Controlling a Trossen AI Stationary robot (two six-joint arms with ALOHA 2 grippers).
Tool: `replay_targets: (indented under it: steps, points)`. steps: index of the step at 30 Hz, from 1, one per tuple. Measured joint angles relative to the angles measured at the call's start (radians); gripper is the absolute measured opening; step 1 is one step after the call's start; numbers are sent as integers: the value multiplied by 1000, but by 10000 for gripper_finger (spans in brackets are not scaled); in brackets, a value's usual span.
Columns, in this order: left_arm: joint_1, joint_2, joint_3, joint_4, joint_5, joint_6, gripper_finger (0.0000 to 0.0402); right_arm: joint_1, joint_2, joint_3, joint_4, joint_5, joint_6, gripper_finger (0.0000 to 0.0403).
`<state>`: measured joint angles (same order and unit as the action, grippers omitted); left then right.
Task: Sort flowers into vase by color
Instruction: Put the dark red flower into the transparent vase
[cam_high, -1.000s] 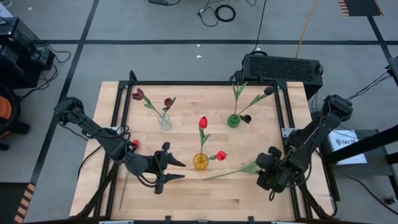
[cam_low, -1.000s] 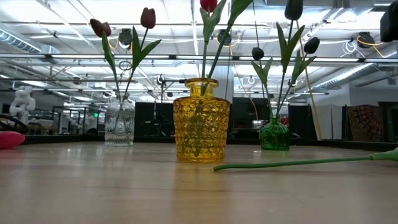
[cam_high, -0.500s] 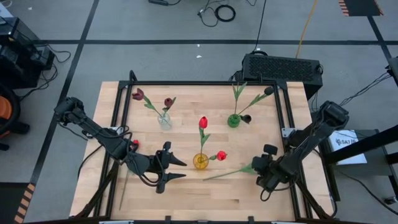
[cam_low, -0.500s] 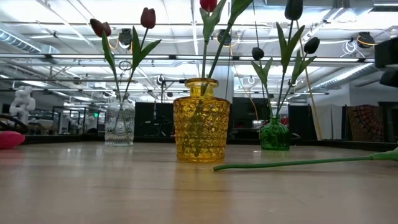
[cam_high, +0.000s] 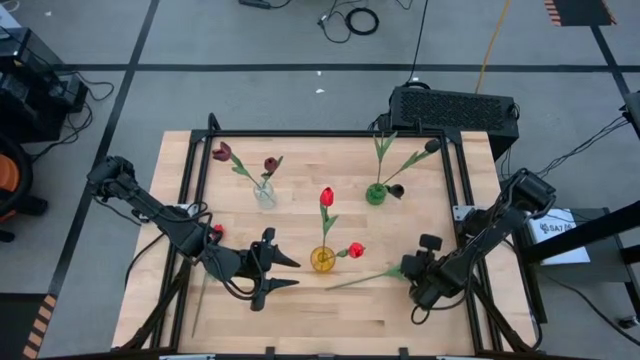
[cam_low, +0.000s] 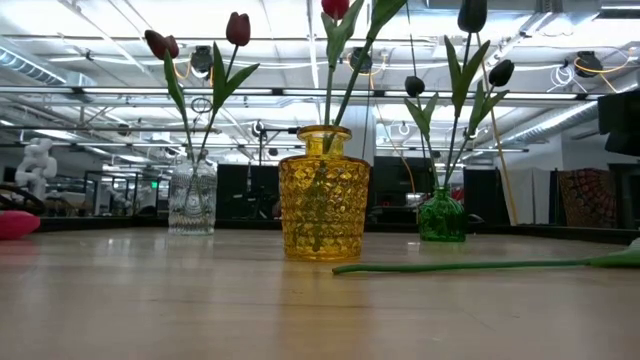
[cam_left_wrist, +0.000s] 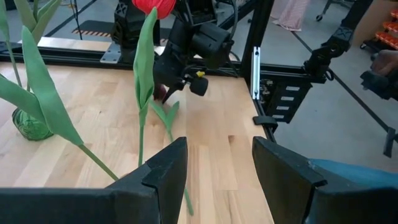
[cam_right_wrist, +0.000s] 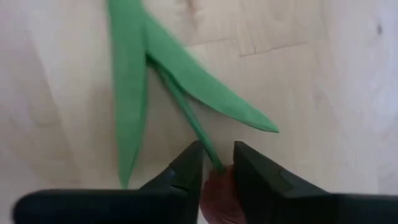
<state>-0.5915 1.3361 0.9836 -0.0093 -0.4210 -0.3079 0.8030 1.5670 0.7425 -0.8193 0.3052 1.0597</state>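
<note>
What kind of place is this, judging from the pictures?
Probably a robotics lab or workshop in a large industrial hall. The wooden table stands on a grey floor marked with tape, cables lie about, and the low view shows ceiling trusses with strip lights.

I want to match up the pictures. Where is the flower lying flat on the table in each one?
High view: the lying flower is right of the yellow vase, its leafy end at the right tool.
Low view: its stem lies right of the yellow vase.
Left wrist view: under the right tool, beyond the open left tool.
Right wrist view: stem between the fingers.
Shared landmark: the yellow vase.
</note>
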Motion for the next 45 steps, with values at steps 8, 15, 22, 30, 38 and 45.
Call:
replay_targets:
  steps: [8, 15, 22, 30, 38, 45]
  points:
    - [0, 0, 0, 0, 0, 0, 189, -10, 9, 1, 39, -32, -52, 6]
    - [0, 0, 0, 0, 0, 0, 189, -11, 9, 30, 13, -77, -58, 3]
    - [0, 0, 0, 0, 1, 0, 189, 4, 9, 174, -57, -285, -93, 1]
    - [-8, 33, 1, 140, 57, 13, 189, 62, 9, 432, -256, -441, -61, 1]
    - [-70, 144, 122, 251, 128, 142, 189, 89, 8, 711, -349, -530, 36, 0]
    - [-138, 359, 417, 74, 47, 220, 189, 62, 18, 854, -381, -546, 132, 0]
